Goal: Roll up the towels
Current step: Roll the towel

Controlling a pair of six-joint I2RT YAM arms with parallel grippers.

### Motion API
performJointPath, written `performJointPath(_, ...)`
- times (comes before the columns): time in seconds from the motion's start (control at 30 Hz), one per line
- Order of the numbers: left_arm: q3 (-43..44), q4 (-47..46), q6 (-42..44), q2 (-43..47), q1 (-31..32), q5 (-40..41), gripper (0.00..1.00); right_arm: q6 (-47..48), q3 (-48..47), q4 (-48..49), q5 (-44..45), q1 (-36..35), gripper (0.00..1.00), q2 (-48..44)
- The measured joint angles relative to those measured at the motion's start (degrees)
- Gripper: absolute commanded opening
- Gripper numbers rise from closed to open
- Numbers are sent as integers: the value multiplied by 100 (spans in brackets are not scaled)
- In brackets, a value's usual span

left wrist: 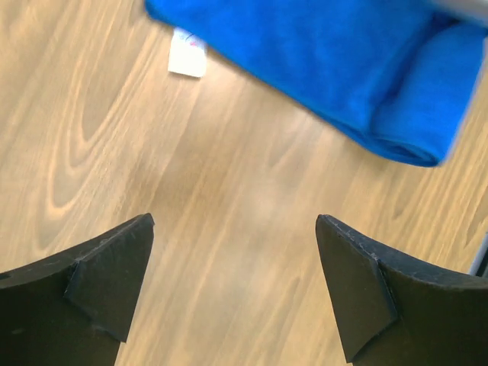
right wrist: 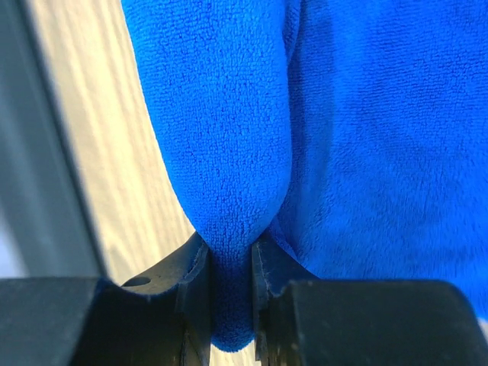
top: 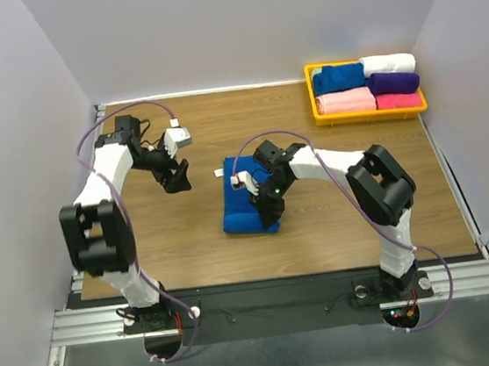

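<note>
Right now the right fingers (right wrist: pixel 192 301) are squeezed tight on a fat fold of the blue towel (top: pixel 246 208). The rest of the towel lies flat ahead of them on the wooden surface (top: pixel 189 242). The left fingers (left wrist: pixel 91 305) are spread wide with nothing between them. The towel is ahead of them and a bit to their right, not touching.

To roll well, I think the right fingers should hold on tight and turn the fat edge over the flat part slowly, so the roll comes out straight and snug. The left fingers could press the loose end down so it does not slide.

A small white tag (left wrist: pixel 187 53) sticks out of the towel ahead of the left fingers. Its tiny marks are too blurry to read. A second blue towel (top: pixel 338 77) lies in the yellow tray (top: pixel 369 116), far beyond the right fingers.
</note>
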State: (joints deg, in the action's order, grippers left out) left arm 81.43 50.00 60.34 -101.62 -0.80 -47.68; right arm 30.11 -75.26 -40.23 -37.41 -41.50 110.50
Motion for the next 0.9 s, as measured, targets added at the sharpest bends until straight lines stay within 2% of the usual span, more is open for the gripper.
performJointPath(0.1, -824, -463, 22, 1231, 308, 234, 99, -52, -490, -527, -717, 262, 1, 527)
performJointPath(0.2, -1663, -933, 44, 2406, 1071, 614, 99, -11, -866, -1043, -1340, 485, 1, 966)
performJointPath(0.3, -2918, -1716, 52, 3685, 2302, 1235, 99, 105, -1165, -1547, -1829, 632, 1, 1364)
performJointPath(0.4, -3840, -2181, 63, 4380, 3338, 1801, 99, 313, -1486, -2096, -2175, 695, 1, 1773)
performJointPath(0.6, -4177, -3012, 66, 3768, 4341, 2695, 99, 730, -1880, -3014, -2667, 774, 3, 2430)
performJointPath(0.7, -4288, -3429, 81, 3521, 4741, 2944, 95, 820, -2000, -3300, -2798, 822, 4, 2625)
performJointPath(0.8, -4461, -3807, 142, 3399, 5077, 3106, 86, 876, -2159, -3499, -2850, 857, 5, 2750)
performJointPath(0.9, -4529, -3989, 199, 3095, 5230, 3206, 71, 953, -2334, -3694, -2889, 887, 6, 2868)
